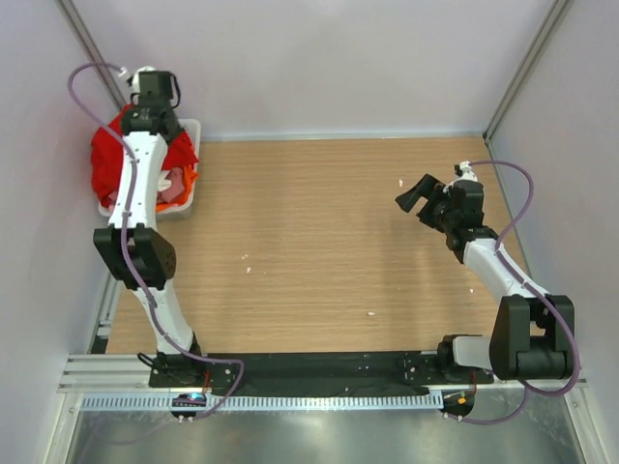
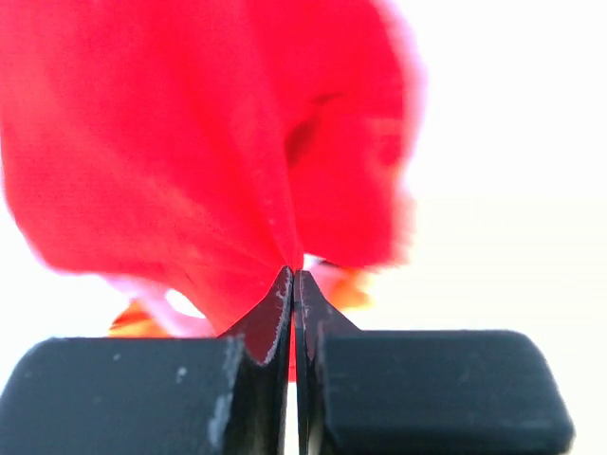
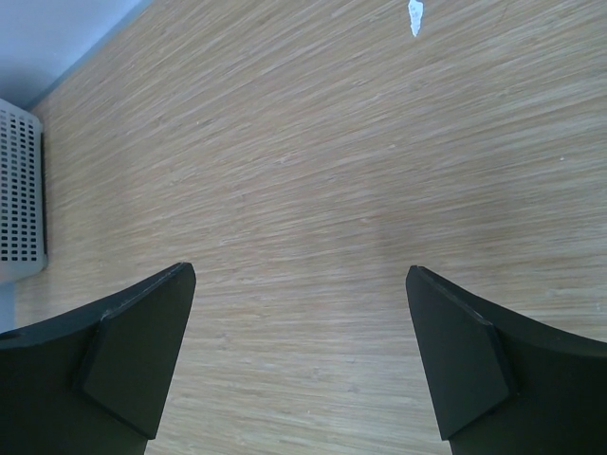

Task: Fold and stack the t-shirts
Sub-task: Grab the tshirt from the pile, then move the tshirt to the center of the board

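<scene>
pinching a fold of the red t-shirt [image 2: 171,142], the left tool [image 2: 294,284] is clenched on the cloth, its two tips meeting with red fabric caught between them; the shirt is heaped over the white slotted basket [image 1: 190,198] at the far left corner of the worktop [image 1: 319,242], with an orange shirt [image 1: 191,177] and a paler one [image 1: 172,189] showing beneath it; the right tool [image 3: 299,275] is released, jaws spread wide, hovering over bare wood on the right and holding nothing.

the step in hand looks like drawing the red shirt out of the basket; it would go best with a lift straight up first, until the hanging cloth comes free of the rim, then a carry toward the near middle; the grip is only a small pinch, so a slow pull seems wise, lest the cloth slip or drag the other shirts and the basket along.

the basket sits close to the left wall [image 1: 39,242] and the far edge, so there is little room to swing that way; rightward and nearer, the worktop lies open but for a few pale scraps [image 1: 247,266], room enough to spread a wide shirt; the right tool is well apart and could meet the cloth near the middle.
</scene>
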Tool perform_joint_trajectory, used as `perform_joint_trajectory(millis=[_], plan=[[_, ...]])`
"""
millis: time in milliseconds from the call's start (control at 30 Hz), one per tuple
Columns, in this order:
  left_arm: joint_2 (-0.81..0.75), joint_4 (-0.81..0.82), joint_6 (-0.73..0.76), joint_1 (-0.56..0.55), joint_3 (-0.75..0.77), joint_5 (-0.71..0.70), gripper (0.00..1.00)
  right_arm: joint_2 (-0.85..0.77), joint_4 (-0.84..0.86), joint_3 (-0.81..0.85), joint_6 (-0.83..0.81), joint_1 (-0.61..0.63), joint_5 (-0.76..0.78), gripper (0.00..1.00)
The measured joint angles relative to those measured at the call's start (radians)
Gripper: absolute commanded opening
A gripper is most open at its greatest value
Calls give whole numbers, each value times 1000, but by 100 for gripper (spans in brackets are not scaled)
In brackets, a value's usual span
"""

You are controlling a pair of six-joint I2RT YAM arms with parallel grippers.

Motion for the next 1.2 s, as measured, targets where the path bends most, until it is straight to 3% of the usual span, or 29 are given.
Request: perform_joint_trajectory(millis=[100,233,267,300,333,367,467,633,733,833,1033,1100,1200], plan=[[-5,-46,42,-152,183,9,0,-2,-16,0,-2,0,31,100],[16,-98,100,-446,469,58,1,-26,-95,9,-3,0,113,100],[12,-98,113,-530,491,82,10,-39,-128,17,-2,0,141,100],[2,-100,122,-604,486,108,33,-53,-163,27,-1,0,172,100],[-8,-101,126,-672,462,137,91,-70,-199,40,3,0,204,100],[-11,-103,127,-716,435,159,100,-88,-234,54,7,-1,234,100],[11,-127,85,-788,315,229,100,-147,-335,97,19,-2,314,100],[122,-182,0,-764,124,275,100,-238,-488,160,26,-7,407,100],[111,-175,-39,-757,-45,277,100,-275,-552,188,25,-7,422,100],[42,-153,-59,-761,-201,270,100,-291,-565,193,18,-7,372,100],[-259,-46,-122,-756,-542,224,100,-229,-534,143,-14,19,142,99],[-356,-13,-148,-741,-646,218,100,-192,-541,117,-27,108,125,97],[-460,11,-182,-684,-769,217,100,-116,-547,116,-21,393,159,88]])
